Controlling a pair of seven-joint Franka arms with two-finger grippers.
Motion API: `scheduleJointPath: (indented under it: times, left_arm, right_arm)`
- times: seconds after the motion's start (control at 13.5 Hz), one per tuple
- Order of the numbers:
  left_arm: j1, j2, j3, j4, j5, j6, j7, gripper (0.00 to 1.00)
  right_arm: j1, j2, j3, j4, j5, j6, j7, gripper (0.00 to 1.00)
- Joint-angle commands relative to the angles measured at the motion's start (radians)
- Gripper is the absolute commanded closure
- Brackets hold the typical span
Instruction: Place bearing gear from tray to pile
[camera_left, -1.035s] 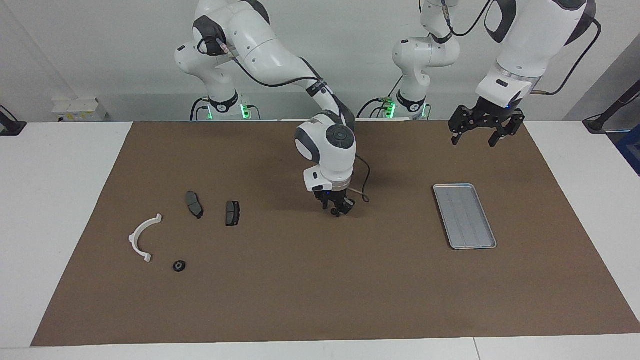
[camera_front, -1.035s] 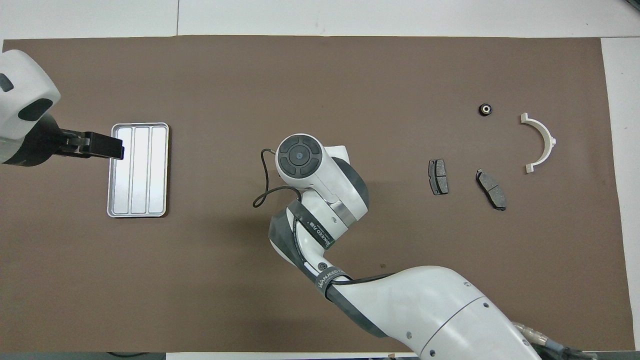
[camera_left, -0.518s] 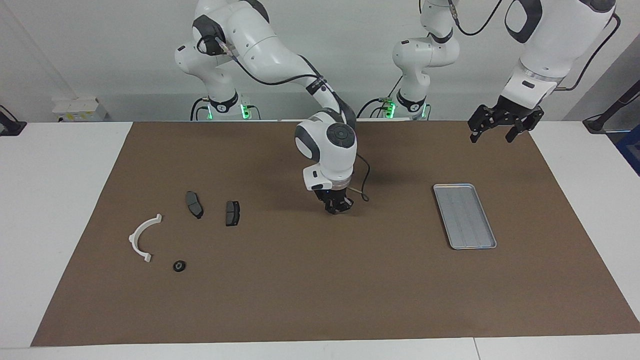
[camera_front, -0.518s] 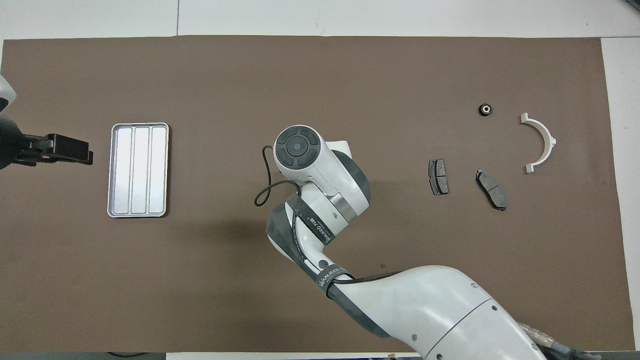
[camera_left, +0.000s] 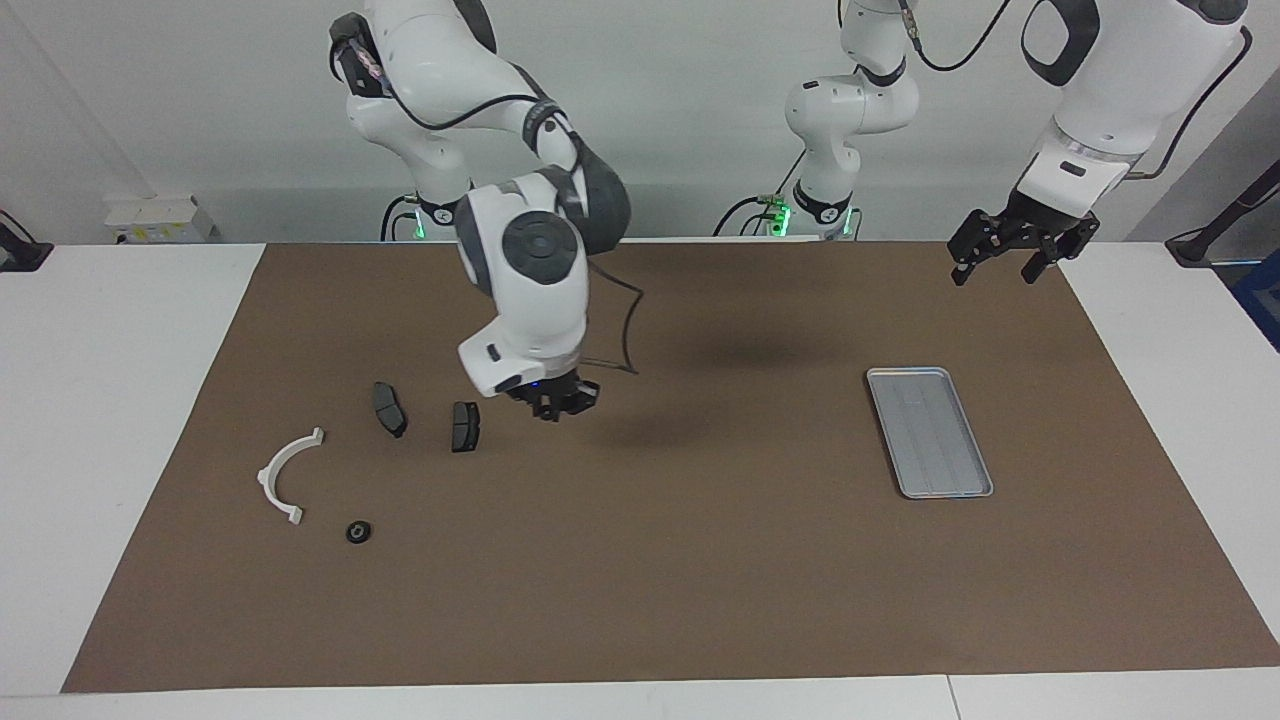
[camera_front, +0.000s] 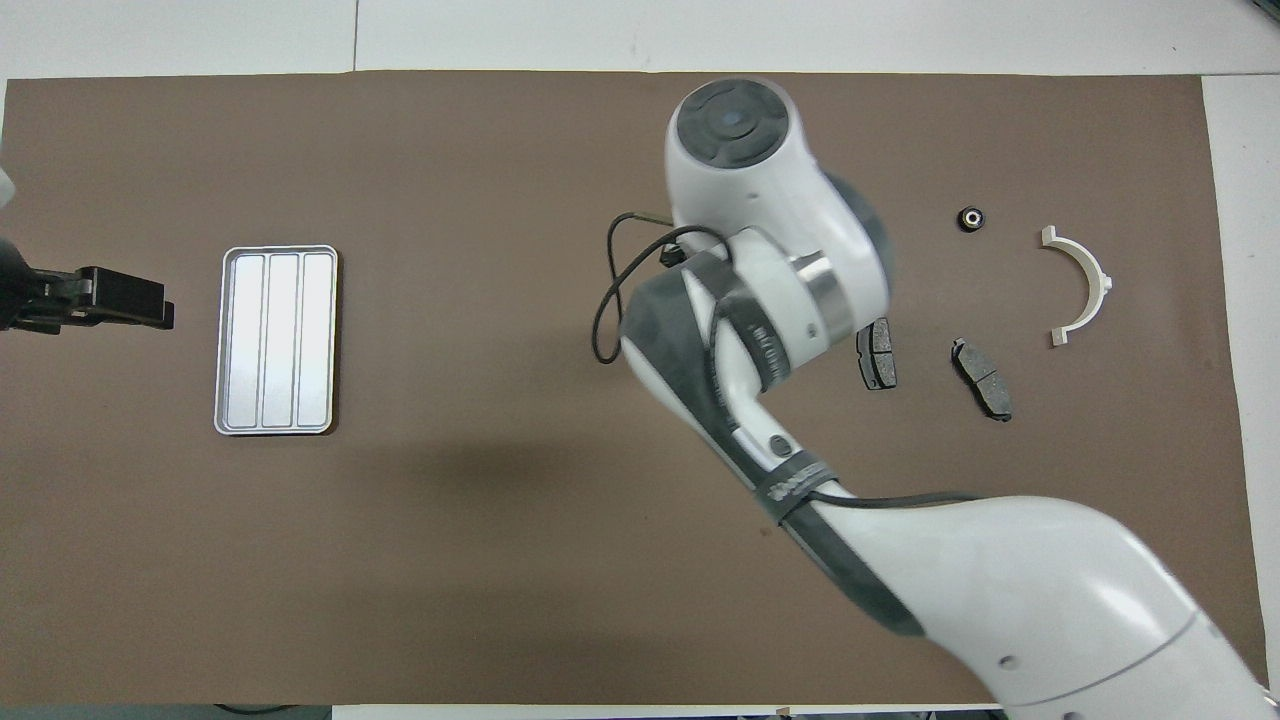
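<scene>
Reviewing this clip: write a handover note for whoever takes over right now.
Left end effector: open, empty, raised over the brown mat's edge at the left arm's end; waiting.
Right end effector: shut, over the mat beside the dark grey brake-pad pieces; any load is not visible.
Flat silver-grey metal tray: empty.
Small black round bearing gear: by the white semicircular plastic bracket, in the pile.
Left: confirm the right end effector holds nothing.
</scene>
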Motion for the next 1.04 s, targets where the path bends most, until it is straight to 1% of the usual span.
scheduleJointPath:
  times: [0.0, 0.07, 0.22, 0.3, 0.52, 0.74, 0.89, 0.96]
  left_arm:
    - [0.014, -0.021, -0.006, -0.011, 0.012, -0.014, 0.003, 0.00]
    - [0.014, -0.021, -0.006, -0.011, 0.012, -0.014, 0.003, 0.00]
    - [0.014, -0.022, -0.006, -0.016, 0.012, -0.016, 0.006, 0.00]
    - [0.014, -0.024, -0.006, -0.018, 0.012, -0.016, 0.006, 0.00]
    - [0.013, -0.024, -0.006, -0.019, 0.012, -0.014, 0.005, 0.00]
    - [0.013, -0.024, -0.006, -0.018, 0.015, -0.025, 0.005, 0.00]
    - [0.002, -0.024, -0.009, -0.016, 0.013, -0.033, 0.006, 0.00]
    - [-0.004, -0.024, -0.012, -0.016, 0.013, -0.031, 0.008, 0.00]
  right_arm:
    - [-0.120, 0.016, 0.014, -0.038, -0.008, 0.113, -0.266, 1.00]
    - [-0.164, 0.015, 0.014, -0.087, -0.008, 0.175, -0.346, 1.00]
    - [-0.218, 0.033, 0.014, -0.141, -0.007, 0.289, -0.422, 1.00]
    - [-0.231, 0.053, 0.014, -0.158, -0.007, 0.332, -0.425, 1.00]
    - [-0.249, 0.129, 0.014, -0.163, -0.005, 0.450, -0.425, 1.00]
    - [-0.255, 0.160, 0.014, -0.171, -0.005, 0.501, -0.425, 1.00]
    - [-0.263, 0.162, 0.014, -0.209, -0.001, 0.557, -0.424, 1.00]
    - [-0.263, 0.160, 0.014, -0.223, 0.005, 0.567, -0.417, 1.00]
